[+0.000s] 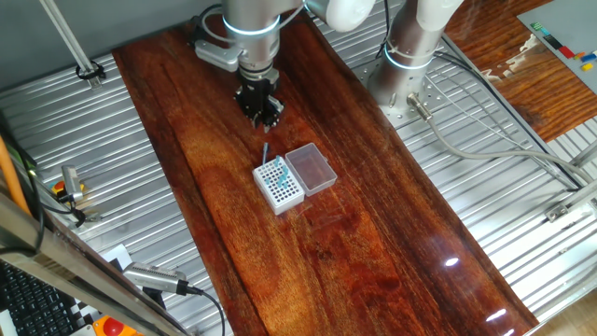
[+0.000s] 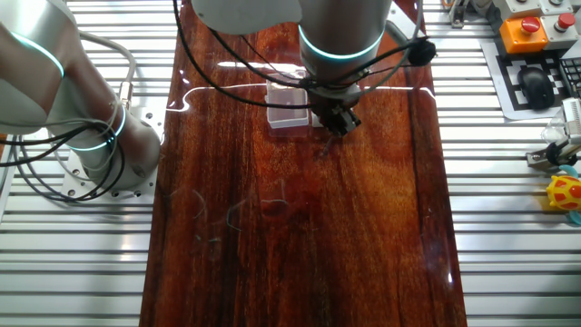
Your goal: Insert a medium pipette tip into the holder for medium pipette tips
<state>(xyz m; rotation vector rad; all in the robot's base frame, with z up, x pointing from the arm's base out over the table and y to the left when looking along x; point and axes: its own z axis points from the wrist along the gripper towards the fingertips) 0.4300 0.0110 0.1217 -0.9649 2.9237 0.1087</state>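
Observation:
The holder for medium pipette tips (image 1: 278,185) is a small white box with a grid of dark holes, standing mid-table with its clear pinkish lid (image 1: 311,169) open to its right. In the other fixed view the holder (image 2: 289,111) is partly hidden behind the arm. The medium pipette tip (image 1: 265,151) is a thin pale sliver on the wood just beyond the box's far corner, and shows faintly in the other fixed view (image 2: 322,148). My gripper (image 1: 262,118) hangs above the table just beyond the tip, apart from it. Its dark fingers look slightly parted and empty (image 2: 339,125).
A second robot base (image 1: 406,65) with cables stands on the ribbed metal surface beside the wooden board's far right edge. Cables and tools lie on the metal to the left (image 1: 70,191). A control pad and a yellow toy (image 2: 565,193) sit off the board.

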